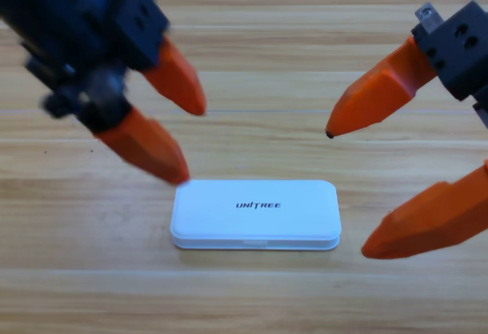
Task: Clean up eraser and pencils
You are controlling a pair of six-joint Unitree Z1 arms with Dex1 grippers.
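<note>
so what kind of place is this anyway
Probably a robot lab bench or demo table, not a home desk. A bare wooden table holds only a closed white case, with the left gripper and right gripper open on either side of it.

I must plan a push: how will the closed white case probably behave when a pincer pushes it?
The white case lies flat and low, so it probably slides, not tips. Its smooth shell looks rigid but maybe slippery. The left pincer is nearest.
</note>
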